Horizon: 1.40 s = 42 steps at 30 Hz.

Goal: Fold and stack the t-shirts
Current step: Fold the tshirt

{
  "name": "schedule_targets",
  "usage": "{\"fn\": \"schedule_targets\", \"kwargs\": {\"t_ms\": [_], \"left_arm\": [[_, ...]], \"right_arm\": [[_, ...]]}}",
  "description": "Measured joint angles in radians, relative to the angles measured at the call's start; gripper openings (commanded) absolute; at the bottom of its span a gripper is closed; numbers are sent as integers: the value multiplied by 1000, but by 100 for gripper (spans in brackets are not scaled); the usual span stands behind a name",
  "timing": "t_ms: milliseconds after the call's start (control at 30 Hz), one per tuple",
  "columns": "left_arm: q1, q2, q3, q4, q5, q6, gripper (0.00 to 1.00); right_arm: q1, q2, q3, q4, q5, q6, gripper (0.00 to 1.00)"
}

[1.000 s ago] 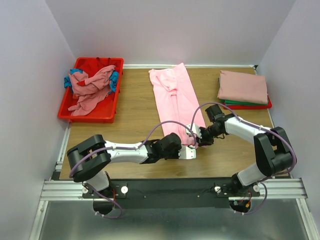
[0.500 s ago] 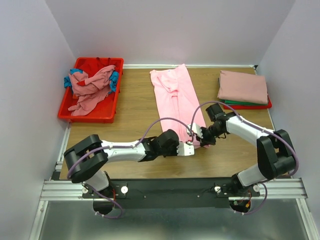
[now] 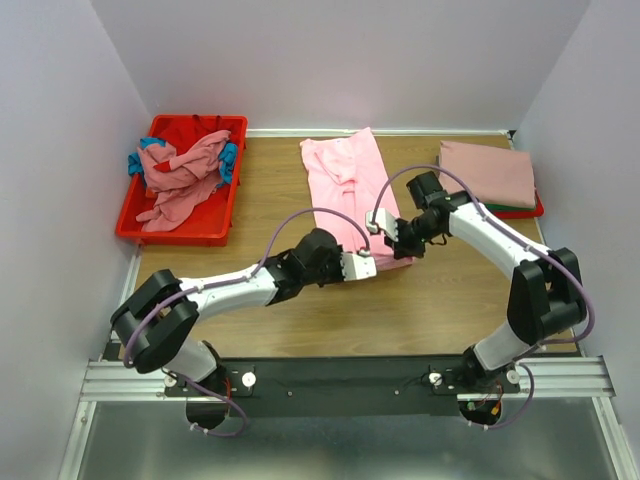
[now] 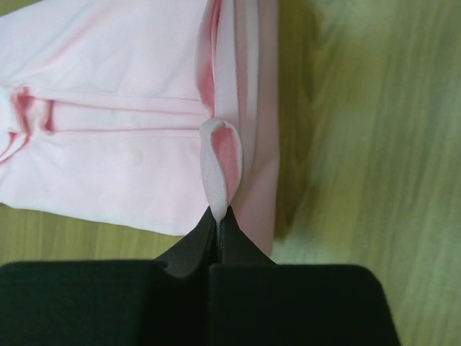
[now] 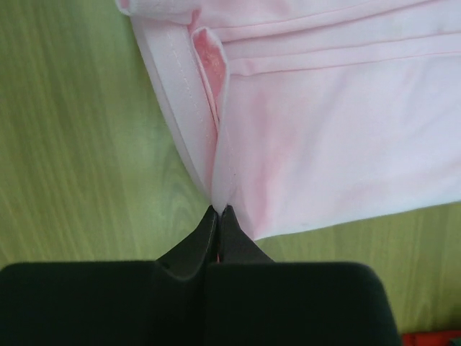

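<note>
A bright pink t-shirt (image 3: 345,185) lies as a long folded strip on the middle of the table. My left gripper (image 3: 372,264) is shut on its near left hem corner (image 4: 216,184), which bunches up between the fingers. At the near right corner, my right gripper (image 3: 385,226) pinches the hem (image 5: 220,180) shut. Both corners are lifted off the wood, and the near end curls back over the strip. At the far right sits a folded dusty rose t-shirt (image 3: 490,172), on top of green and red folded ones. Several crumpled shirts (image 3: 180,175), dusty rose and teal, fill the bin.
The red plastic bin (image 3: 178,232) stands at the far left corner of the wooden table (image 3: 440,300). White walls enclose the left, back and right sides. The arm bases sit on a black rail along the near edge.
The right gripper closed on the pink hem. Both grippers then rose and moved away from the near edge, carrying the shirt's near end back over itself.
</note>
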Motion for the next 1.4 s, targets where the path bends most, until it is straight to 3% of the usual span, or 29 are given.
{"fn": "schedule_targets", "kwargs": {"t_ms": [267, 567, 800, 1033, 1400], "left_arm": [[154, 92, 180, -12, 53, 69, 0], [323, 319, 454, -51, 118, 140, 0], [391, 453, 608, -93, 152, 155, 0], [423, 556, 705, -127, 180, 154, 0], [449, 632, 774, -148, 189, 129, 0]], "right_arm": [[-24, 197, 271, -10, 64, 77, 0], [-59, 468, 664, -7, 111, 164, 0], [-60, 677, 903, -3, 137, 208, 0], [-60, 816, 1045, -2, 168, 235, 0], [-60, 848, 1097, 22, 192, 268, 0]]}}
